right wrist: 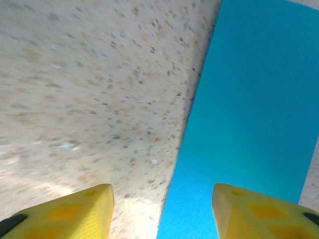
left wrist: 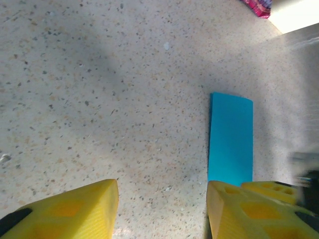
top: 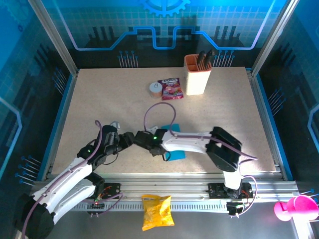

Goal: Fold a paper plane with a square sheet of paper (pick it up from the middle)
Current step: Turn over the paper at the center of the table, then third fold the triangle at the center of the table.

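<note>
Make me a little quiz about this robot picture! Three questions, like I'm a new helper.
1. True or false: the blue paper lies on the table.
2. Where is the yellow crisp bag? A) on top of the paper B) beyond the table's near edge C) inside a claw
3. Fill in: the right claw is ____ (open or shut).

Key: 1 true; 2 B; 3 open.

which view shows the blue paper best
Left wrist: the blue paper lies flat as a narrow rectangle, almost wholly visible. Right wrist sees it close but cropped; in top external the right arm covers most of it.
</note>
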{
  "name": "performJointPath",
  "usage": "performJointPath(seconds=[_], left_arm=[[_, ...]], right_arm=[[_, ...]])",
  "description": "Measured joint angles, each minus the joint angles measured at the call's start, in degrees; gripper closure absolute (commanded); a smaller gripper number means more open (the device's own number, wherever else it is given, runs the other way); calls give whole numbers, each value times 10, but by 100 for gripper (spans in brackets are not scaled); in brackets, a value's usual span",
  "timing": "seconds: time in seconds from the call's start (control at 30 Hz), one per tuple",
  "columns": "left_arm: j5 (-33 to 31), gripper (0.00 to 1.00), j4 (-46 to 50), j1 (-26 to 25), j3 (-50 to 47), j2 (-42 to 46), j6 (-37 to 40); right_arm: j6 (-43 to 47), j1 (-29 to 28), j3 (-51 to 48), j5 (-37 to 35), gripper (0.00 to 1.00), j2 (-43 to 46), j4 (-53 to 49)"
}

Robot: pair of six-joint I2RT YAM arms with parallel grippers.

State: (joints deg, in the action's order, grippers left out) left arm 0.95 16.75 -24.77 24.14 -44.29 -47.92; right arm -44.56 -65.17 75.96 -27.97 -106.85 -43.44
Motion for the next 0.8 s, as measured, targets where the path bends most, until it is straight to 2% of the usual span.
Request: performJointPath(seconds=[0.13,0.3,0.4,0.57,0.8], left_arm=[[8,43,19,1,24,-11,15],[35,41,22,2,57,-60,39],[52,40,10,2,66,-98,48],[71,39,-16,-10,86,-176,50],[70,38,-66,-67,144,-280,50]], right_arm=[[5,36,-86,68,49,120,87],[-11,134,-262,178,88,249,235],[-29,195,-363,239,100,287,304],[-46,250,-458,316,100,335,374],[-70,287,-516,384,100,353,493]])
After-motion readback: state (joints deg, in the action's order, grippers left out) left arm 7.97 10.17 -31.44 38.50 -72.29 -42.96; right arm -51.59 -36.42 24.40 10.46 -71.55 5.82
